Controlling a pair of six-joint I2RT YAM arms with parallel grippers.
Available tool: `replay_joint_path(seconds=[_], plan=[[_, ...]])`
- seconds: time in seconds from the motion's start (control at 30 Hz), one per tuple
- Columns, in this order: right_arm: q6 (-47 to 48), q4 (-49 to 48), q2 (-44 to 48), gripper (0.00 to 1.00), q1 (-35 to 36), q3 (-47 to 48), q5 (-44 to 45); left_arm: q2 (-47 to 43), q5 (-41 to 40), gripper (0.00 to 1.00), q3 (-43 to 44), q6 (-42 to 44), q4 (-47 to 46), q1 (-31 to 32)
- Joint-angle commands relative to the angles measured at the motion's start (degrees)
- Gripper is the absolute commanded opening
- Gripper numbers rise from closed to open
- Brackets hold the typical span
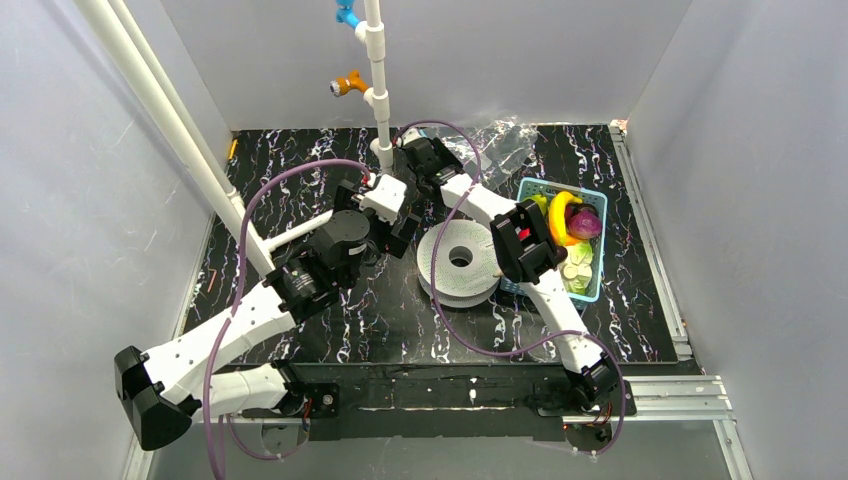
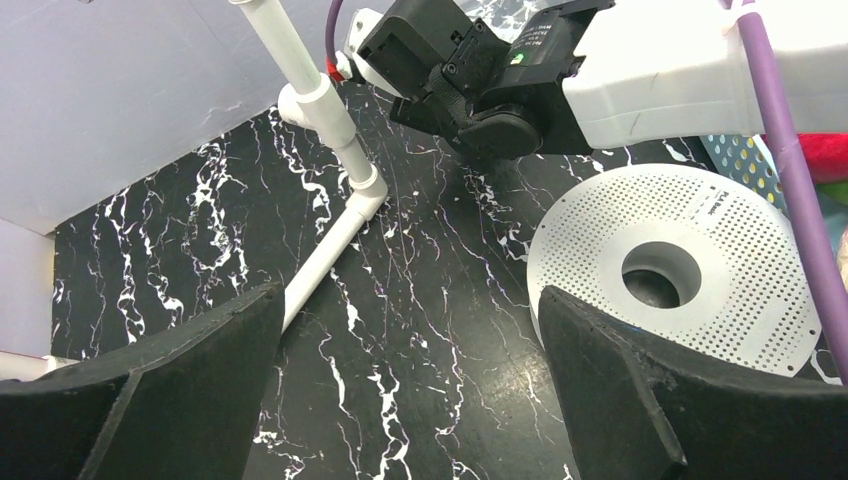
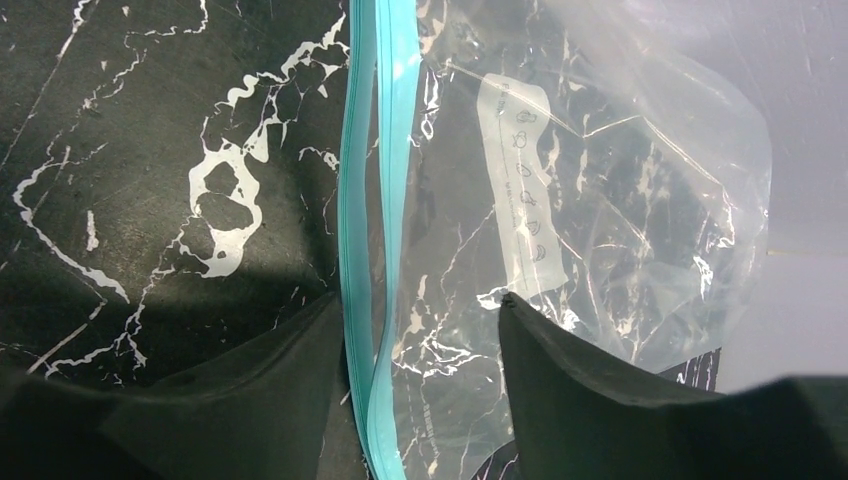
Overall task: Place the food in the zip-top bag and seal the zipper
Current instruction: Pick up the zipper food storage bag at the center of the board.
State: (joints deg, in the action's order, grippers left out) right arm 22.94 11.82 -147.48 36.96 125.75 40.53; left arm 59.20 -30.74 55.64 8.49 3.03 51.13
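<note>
The left fingers are held wide apart over the black marbled bench, with nothing between them. Just beyond, a white perforated spool lies flat. To its right the food — banana, purple eggplant, paler pieces — is heaped in a light-blue basket. Farther back, the right fingers are spread to either side of the teal zipper (not pinched on it). The clear zip-top bag is laid flat near the bench's far edge.
</note>
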Motion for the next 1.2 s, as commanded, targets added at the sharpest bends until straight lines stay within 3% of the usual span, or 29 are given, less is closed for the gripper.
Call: replay_joint_path(seconds=[0.0, 0.4, 0.63, 0.77, 0.9, 0.93, 1.03, 1.17], plan=[[1.0, -2.9, 3.2, 0.61, -0.7, -0.4, 1.2, 0.1, -0.5, 0.98, 0.9, -0.9, -0.8, 0.2], [2.9, -4.1, -0.9, 0.6, -2.4, 1.1, 2.1, -0.2, -0.7, 0.98, 0.9, -1.0, -0.9, 0.2], [7.3, -9.6, -4.0, 0.59, -2.8, 1.2, 5.9, 0.2, -1.1, 0.98, 0.7, -1.0, -1.2, 0.2], [9.4, -11.0, -4.8, 0.44, -2.9, 2.0, 6.2, 0.6, -1.0, 0.98, 0.7, -1.2, -1.0, 0.2], [9.7, -10.6, -4.6, 0.06, -2.9, 1.8, 6.7, 1.1, -1.1, 0.98, 0.6, -1.2, -1.2, 0.2], [10.1, -10.9, -4.3, 0.01, -2.8, 1.7, 7.7, 1.3, -1.2, 0.98, 0.6, -1.2, -1.2, 0.2], [11.6, -13.6, -1.4, 0.01, -2.8, 0.6, 10.7, 1.7, -1.1, 0.98, 0.8, -1.5, -0.9, 0.2], [8.9, -12.9, 9.7, 0.01, -3.4, -5.4, 9.7, 1.7, -0.6, 0.98, 1.1, -2.0, -0.6, 0.3]])
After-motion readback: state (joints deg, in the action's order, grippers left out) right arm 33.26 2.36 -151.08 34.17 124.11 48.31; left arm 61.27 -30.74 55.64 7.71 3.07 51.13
